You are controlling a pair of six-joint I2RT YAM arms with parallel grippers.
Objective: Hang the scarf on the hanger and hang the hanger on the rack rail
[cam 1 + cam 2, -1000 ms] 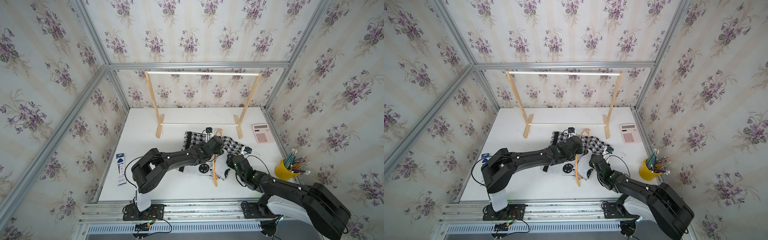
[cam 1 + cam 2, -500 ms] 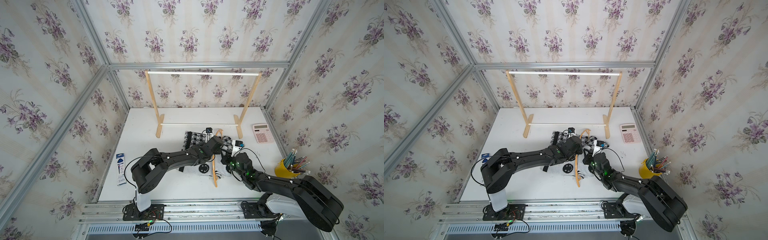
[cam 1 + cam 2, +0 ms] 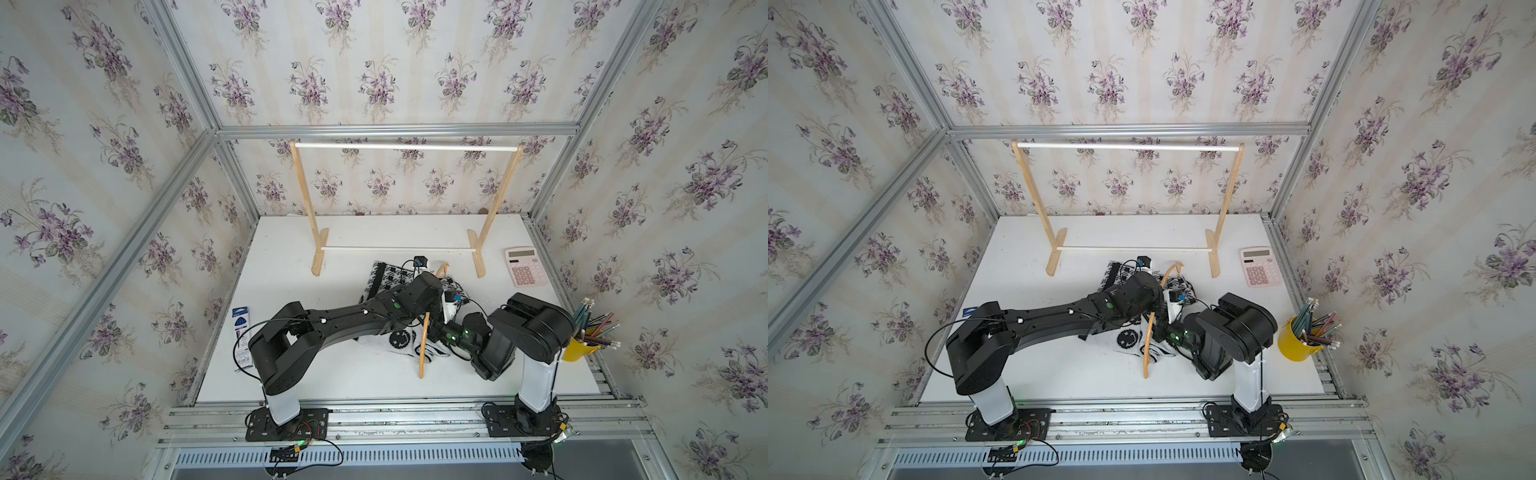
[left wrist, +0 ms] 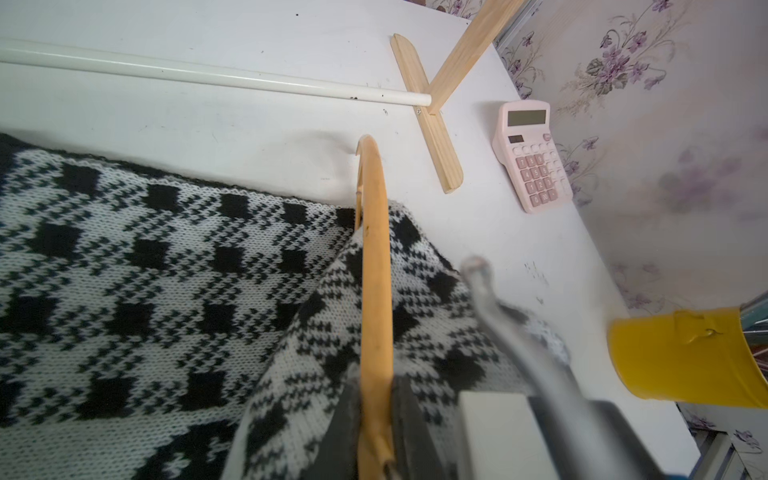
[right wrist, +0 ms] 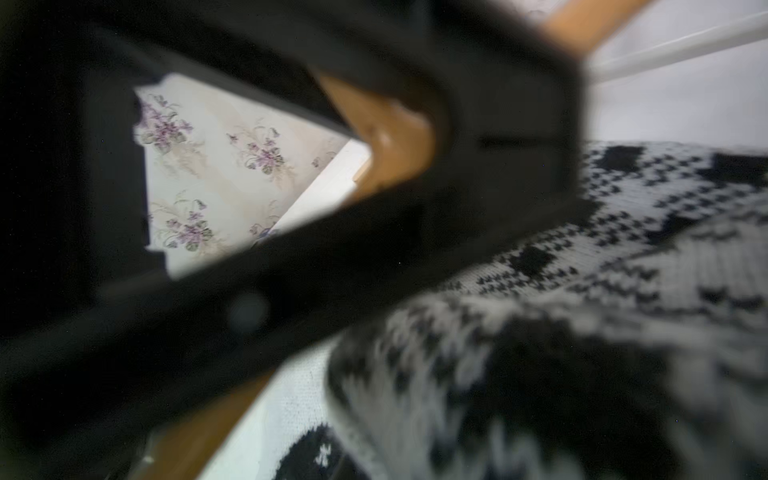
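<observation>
My right arm has folded back toward its base and my right claw has snapped closed, beside the hanger; whether it grips cloth I cannot tell. The scarf lies mid-surface. The hanger runs near-to-far over it, pinched in my left claw. A yellow cup holds pencils.

Black-and-white knitted scarf lies mid-table, before the big wooden rack with white rods. Slim curved light-wood hanger stands across it. Pink calculator right of rack; yellow pencil cup nearer, at right edge.
</observation>
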